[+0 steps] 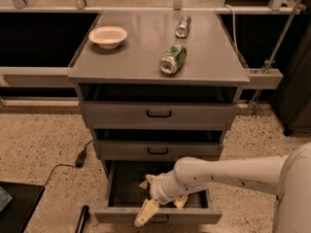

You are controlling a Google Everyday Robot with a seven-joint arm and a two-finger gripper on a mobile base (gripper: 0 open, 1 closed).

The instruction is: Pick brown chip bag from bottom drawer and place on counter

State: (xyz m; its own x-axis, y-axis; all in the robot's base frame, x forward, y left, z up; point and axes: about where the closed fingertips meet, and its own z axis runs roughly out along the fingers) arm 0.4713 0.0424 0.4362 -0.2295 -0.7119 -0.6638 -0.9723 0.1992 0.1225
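The bottom drawer (206,215) of the grey cabinet is pulled open and dark inside. The brown chip bag (145,182) lies in it. Only its tan corners show, at the left of my wrist and at the right (181,201); the rest is hidden behind my arm. My white arm reaches in from the right. My gripper (147,210) hangs low over the drawer's front panel, left of centre, in front of the bag. The counter (141,57) is the grey top of the cabinet.
On the counter lie a green can (173,58), a silver can (182,26) and a pale bowl (108,36). The two upper drawers stand slightly ajar. A black plug and cable (81,158) lie on the floor at left, a black object (81,220) beside the drawer.
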